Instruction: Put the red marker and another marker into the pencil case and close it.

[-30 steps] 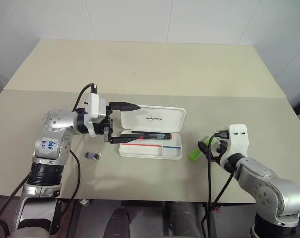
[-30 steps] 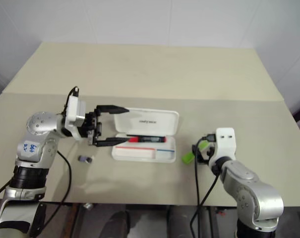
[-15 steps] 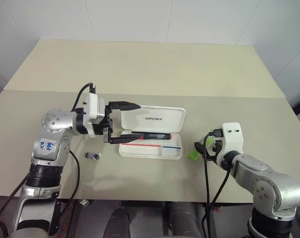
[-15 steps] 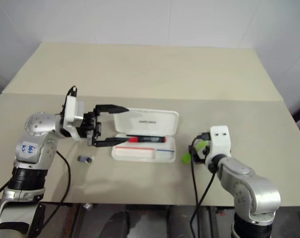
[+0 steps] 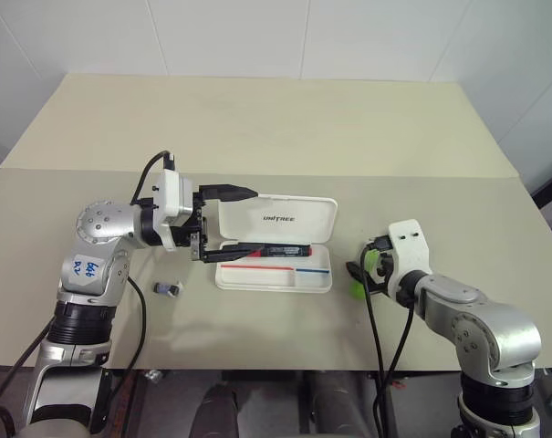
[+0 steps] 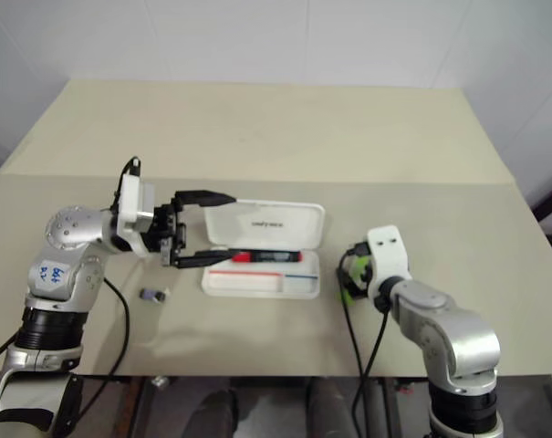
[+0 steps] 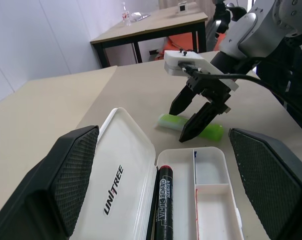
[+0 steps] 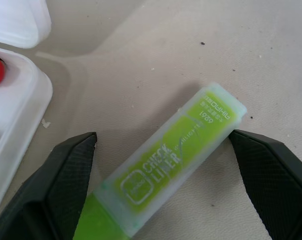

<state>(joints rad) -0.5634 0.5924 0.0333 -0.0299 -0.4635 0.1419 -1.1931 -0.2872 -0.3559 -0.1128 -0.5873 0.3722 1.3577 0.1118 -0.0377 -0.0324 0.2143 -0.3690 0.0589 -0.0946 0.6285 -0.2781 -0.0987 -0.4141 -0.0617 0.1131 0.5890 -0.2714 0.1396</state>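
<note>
The white pencil case (image 5: 274,274) lies open mid-table, its lid (image 5: 277,219) laid back. The red marker (image 5: 277,248) rests inside the tray. My left gripper (image 5: 241,222) hangs level at the case's left end, open, with nothing between its fingers. The light-green highlighter, the other marker (image 8: 175,160), lies on the table just right of the case. My right gripper (image 8: 163,134) is low over it, open, one finger on each side of the highlighter. In the left wrist view my right gripper (image 7: 195,117) stands over the green highlighter (image 7: 190,128).
A small grey clip-like object (image 5: 169,288) lies on the table left of the case, under my left arm. The beige table (image 5: 257,128) stretches far back behind the case. Black cables hang from both wrists.
My right gripper has moved left and forward, closer to the case, and now straddles the highlighter. The left arm has kept still.
</note>
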